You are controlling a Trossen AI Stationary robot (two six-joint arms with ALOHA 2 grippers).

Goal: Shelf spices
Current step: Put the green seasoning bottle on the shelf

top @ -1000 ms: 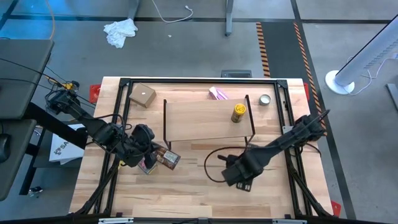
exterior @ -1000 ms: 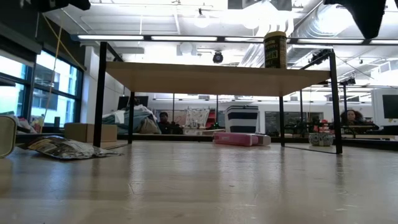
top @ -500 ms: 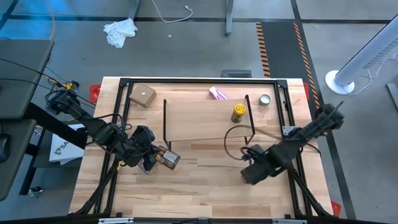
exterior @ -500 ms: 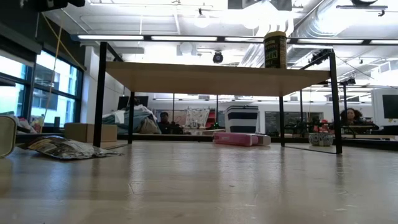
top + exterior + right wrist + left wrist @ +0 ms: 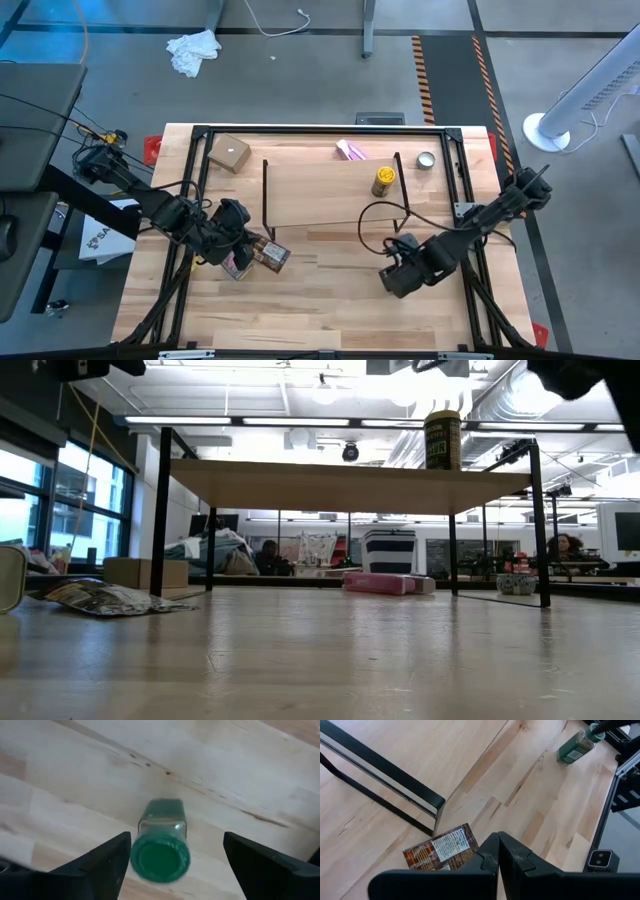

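Glass jar (image 5: 161, 845) — round green lid, squarish body — between wide-spread right pincer (image 5: 175, 857) fingers.

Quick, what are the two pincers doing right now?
Left pincer: shut, holding nothing, above the orange-brown packet.
Right pincer: open, over the green-lidded jar.

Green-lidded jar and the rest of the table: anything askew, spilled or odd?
Nothing spilled or damaged. The green-lidded jar stands upright between the open right gripper's fingers; the yellow jar stands upright on the shelf.
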